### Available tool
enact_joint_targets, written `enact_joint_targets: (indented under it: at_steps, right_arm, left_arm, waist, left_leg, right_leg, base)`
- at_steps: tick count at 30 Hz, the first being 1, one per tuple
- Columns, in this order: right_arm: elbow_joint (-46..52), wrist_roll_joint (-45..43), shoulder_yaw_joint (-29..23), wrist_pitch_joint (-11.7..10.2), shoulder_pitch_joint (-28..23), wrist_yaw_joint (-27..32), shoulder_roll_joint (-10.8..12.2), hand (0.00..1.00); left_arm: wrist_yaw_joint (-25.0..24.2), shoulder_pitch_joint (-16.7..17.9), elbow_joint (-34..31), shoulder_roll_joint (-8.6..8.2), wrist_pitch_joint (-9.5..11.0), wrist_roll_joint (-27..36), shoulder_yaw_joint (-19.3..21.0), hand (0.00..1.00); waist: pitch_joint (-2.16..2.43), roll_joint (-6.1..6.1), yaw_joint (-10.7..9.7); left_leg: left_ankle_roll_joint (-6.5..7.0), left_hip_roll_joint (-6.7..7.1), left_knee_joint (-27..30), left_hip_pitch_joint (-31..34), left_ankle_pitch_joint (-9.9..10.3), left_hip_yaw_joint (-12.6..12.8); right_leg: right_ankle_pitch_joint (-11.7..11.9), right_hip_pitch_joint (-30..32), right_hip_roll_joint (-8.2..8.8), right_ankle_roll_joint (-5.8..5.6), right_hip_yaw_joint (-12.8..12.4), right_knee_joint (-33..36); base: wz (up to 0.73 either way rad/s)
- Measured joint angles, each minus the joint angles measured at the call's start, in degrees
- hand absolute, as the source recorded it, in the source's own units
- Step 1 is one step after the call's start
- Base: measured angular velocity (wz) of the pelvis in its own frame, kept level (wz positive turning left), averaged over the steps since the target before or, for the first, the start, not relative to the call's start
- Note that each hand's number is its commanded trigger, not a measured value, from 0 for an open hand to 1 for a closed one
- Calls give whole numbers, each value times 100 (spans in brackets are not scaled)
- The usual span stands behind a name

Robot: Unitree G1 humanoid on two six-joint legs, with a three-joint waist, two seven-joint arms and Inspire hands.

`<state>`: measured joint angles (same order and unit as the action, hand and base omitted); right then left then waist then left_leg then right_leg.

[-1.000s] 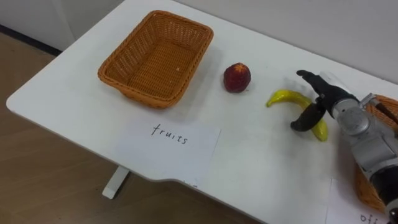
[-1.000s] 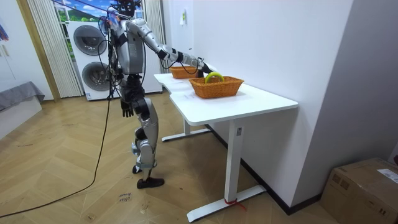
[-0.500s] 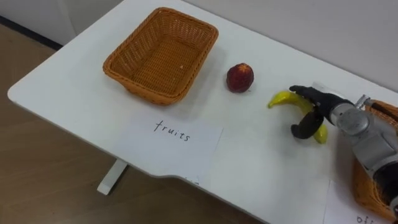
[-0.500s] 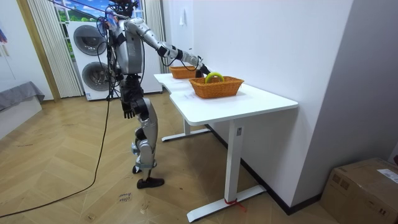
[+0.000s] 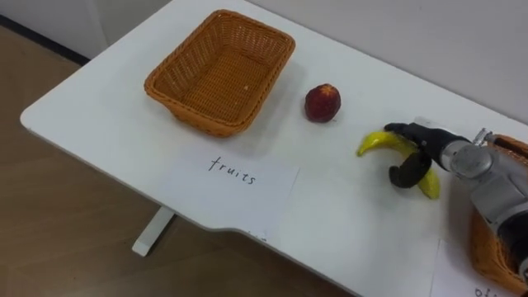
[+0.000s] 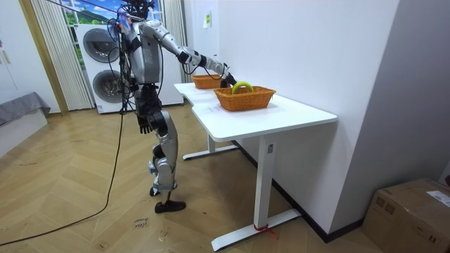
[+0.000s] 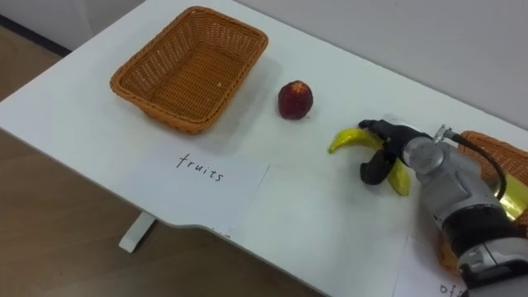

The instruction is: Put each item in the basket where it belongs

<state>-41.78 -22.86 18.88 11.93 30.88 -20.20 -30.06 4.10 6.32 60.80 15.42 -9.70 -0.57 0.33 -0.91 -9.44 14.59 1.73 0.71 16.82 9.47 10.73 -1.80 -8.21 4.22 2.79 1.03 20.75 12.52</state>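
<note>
My right hand (image 5: 425, 148) holds its fingers and thumb open around the middle of the yellow curved banana (image 5: 374, 143), which lies on the white table (image 5: 346, 223) near the small red apple (image 5: 322, 102). I think I must squeeze firmly at the middle before I lift, so it does not tip, then carry it to the brown woven wicker basket (image 5: 216, 124). My left hand (image 6: 144, 126) hangs by my hip.

Right arm out, left arm down.
The right hand (image 5: 425, 146) reaches forward, fingers and thumb open around the banana (image 5: 374, 143); the left hand (image 6: 144, 126) hangs beside the hip.
</note>
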Motion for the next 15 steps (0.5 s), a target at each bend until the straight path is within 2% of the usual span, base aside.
enact_joint_targets:
  at_steps: [3,7,15]
  right_arm:
    - [22,-72,-4,14,14,39,0,100]
    - [21,-285,-9,145,135,201,-8,100]
    - [196,-501,17,256,140,242,-9,100]
  left_arm:
    - [24,16,-1,7,-1,-7,-2,0]
    - [34,-2,-3,35,-1,-7,-6,0]
    - [86,-22,-4,75,-3,-8,-153,0]
  waist:
    - [-6,-31,1]
    - [20,-101,6]
    - [7,-89,10]
  left_leg:
    - [-2,0,-1,2,-1,-5]
    - [-9,3,0,32,0,-75]
    - [-22,3,4,28,5,-115]
  right_leg:
    - [0,-3,-1,1,29,-12]
    - [14,-21,-18,14,107,-92]
    - [17,-47,-39,12,143,-106]
  base:
    - [1]
    - [8]
    - [2]
